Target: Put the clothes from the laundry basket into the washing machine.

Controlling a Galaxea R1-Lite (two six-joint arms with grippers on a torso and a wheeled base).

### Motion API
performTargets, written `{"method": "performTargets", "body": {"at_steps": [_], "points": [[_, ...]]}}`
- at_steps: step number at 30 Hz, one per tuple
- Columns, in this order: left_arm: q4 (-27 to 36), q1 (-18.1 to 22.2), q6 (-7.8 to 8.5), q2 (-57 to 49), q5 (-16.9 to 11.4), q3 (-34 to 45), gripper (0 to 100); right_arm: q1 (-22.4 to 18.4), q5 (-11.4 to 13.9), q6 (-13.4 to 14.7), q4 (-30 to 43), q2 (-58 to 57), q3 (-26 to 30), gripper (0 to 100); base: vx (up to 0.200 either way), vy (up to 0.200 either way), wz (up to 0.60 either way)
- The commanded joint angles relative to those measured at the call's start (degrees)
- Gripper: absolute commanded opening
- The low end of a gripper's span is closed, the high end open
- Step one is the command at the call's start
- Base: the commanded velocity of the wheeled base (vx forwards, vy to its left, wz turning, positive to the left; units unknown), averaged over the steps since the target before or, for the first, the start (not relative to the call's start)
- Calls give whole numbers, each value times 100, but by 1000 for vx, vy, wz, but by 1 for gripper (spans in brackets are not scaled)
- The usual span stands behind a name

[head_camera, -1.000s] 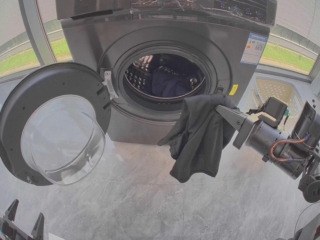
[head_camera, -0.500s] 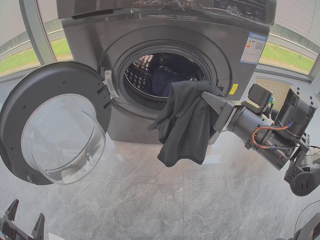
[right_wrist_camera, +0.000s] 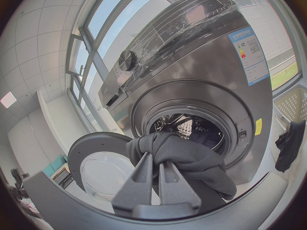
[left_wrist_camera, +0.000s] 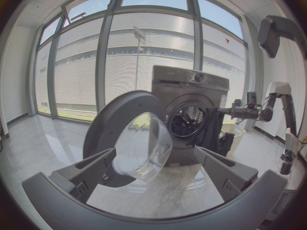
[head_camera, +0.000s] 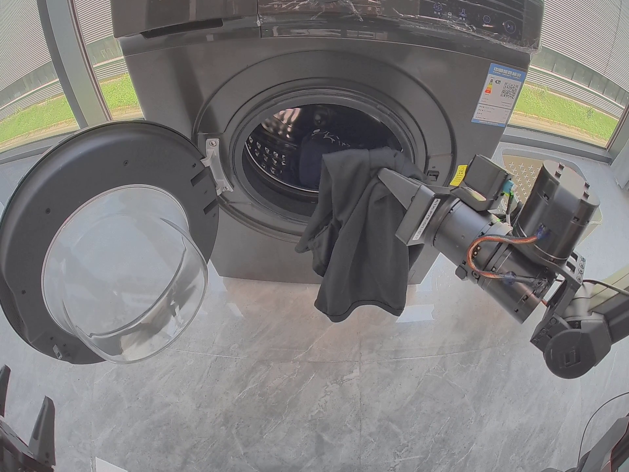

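Right gripper: clamped on dark garment, which hangs across the washing machine opening's right rim; left half open. Laundry basket: mostly hidden behind arm. Left gripper: spread wide, near left.

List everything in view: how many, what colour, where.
washing machine: one, dark grey, by the windows
door: one, dark grey with clear glass, open leftward
clothes: count unclear, dark blue, inside the drum
held garment: one, black, hanging before the drum opening
laundry basket: one, cream, right of the machine
draped garment: one, black, over the basket's rim
right gripper: one, grey, fingers shut on the held garment
left gripper: one, grey, fingers open, low at left
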Motion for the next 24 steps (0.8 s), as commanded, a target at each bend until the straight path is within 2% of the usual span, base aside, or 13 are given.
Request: {"method": "performTargets", "body": {"at_steps": [1, 2, 3, 4, 10, 14, 15, 16, 17, 19, 20, 21, 24], "points": [[-55, 18, 9, 1060, -1120, -143, 100, 43, 52, -8, -172, 383, -301, 0, 0, 0, 0], [-72, 9, 9, 1271, -1322, -143, 100, 43, 61, -17, -163, 400, -354, 0, 0, 0, 0], [-72, 9, 0, 1350, -1383, -152, 100, 43, 69, -17, -163, 409, -371, 0, 0, 0, 0], [-99, -9, -52, 1763, -1700, -205, 100, 34, 96, -17, -172, 488, -459, 0, 0, 0, 0], [-714, -97, 27, 2984, -2306, -521, 100, -1, 166, -8, -207, 620, -512, 0, 0, 0, 0], [-1206, -281, 44, 3696, -2350, -574, 100, -1, 113, -8, -216, 725, -573, 0, 0, 0, 0], [-1619, -650, 44, 4285, -2333, -609, 100, 25, 78, -17, -216, 813, -635, 0, 0, 0, 0], [-1619, -650, 44, 4285, -2333, -609, 100, 25, 78, -17, -216, 813, -635, 0, 0, 0, 0], [-2015, -1028, 9, 4821, -2289, -671, 100, 43, -1, -25, -207, 901, -688, 0, 0, 0, 0], [-2340, -1274, -8, 5243, -2253, -715, 100, 43, -71, -34, -189, 945, -758, 0, 0, 0, 0], [-2674, -1468, 9, 5700, -2139, -750, 100, 43, -115, -34, -172, 998, -881, 0, 0, 0, 0], [-2674, -1468, 9, 5700, -2139, -750, 100, 43, -115, -34, -172, 998, -881, 0, 0, 0, 0], [-3280, -1898, 27, 6606, -1858, -882, 100, 34, -124, -25, -154, 1033, -1039, 0, 0, 0, 0]]}}
